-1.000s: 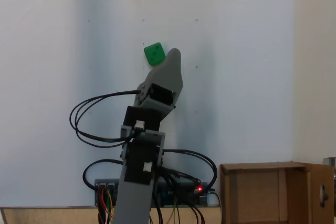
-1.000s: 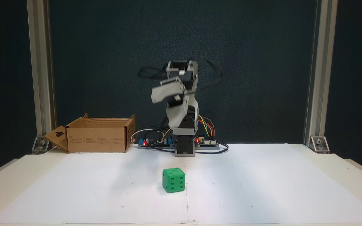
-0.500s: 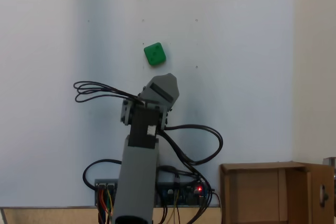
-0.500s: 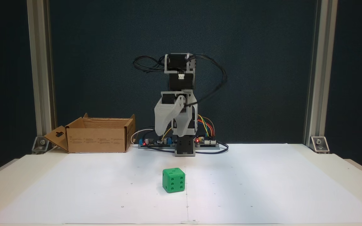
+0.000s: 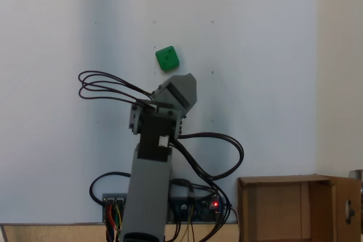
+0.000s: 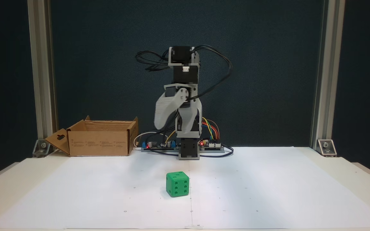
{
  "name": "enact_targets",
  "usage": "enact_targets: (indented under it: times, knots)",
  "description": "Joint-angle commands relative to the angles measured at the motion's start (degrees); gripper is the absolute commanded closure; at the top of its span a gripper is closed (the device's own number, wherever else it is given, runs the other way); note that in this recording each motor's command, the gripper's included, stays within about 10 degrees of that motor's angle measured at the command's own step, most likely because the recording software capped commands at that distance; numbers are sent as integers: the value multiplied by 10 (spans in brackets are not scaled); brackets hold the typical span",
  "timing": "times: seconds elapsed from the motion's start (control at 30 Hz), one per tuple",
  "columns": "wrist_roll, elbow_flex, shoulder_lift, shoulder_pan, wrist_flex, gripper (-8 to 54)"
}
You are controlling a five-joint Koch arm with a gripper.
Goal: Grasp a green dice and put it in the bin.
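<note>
The green dice (image 6: 177, 183) rests on the white paper in front of the arm's base, untouched, and sits near the upper middle of the sheet as the green dice (image 5: 167, 58). My gripper (image 6: 171, 127) hangs in the air well above and behind it, pointing down. It is partly open: the moving jaw is a little apart from the fixed one, with nothing between them. From above, the gripper (image 5: 182, 90) stops short of the dice. The bin (image 6: 100, 138), a brown cardboard box with upright flaps, stands at the back left, and appears at the lower right as the bin (image 5: 289, 208).
The arm's base and controller boards with coloured wires (image 6: 210, 144) sit at the back edge of the paper. Black cables (image 5: 108, 86) loop out from the arm. Metal frame posts (image 6: 42, 77) stand at both back corners. Bare white paper surrounds the dice.
The arm has pulled back from its stretched-out pose over the dice and turned its gripper downward. In the last half second the moving jaw has closed slightly.
</note>
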Motion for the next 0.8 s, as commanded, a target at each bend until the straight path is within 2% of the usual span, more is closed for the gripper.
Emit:
enact_targets:
  times: [0.0, 0.2, 0.77]
  knots:
    - [50, -32, 3, 25, -9, 47]
    - [78, -40, -20, -8, -16, 46]
    - [155, -155, -171, -30, -21, 34]
